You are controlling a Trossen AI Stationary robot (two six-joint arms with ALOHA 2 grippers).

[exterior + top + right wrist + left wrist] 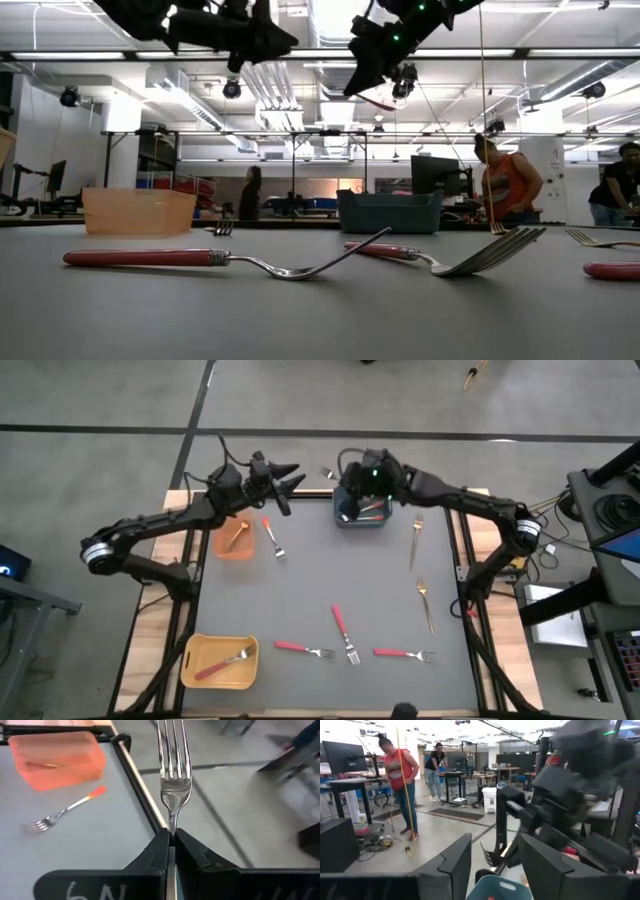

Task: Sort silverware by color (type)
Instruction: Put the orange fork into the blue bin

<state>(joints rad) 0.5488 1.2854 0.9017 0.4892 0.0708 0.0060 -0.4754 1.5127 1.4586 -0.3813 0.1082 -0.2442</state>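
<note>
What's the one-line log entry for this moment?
left gripper: open, raised near orange bin | right gripper: shut on fork, above blue-grey bin

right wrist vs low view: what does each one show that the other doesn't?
Only the right wrist view: the right gripper shut on the neck of a silver fork, tines pointing away; also the orange-handled fork lying whole on the mat.

Only the low view: the red-handled forks lying in the foreground, the blue-grey bin, and people in the room behind.

Both: the orange bin and the grey table mat.
</note>
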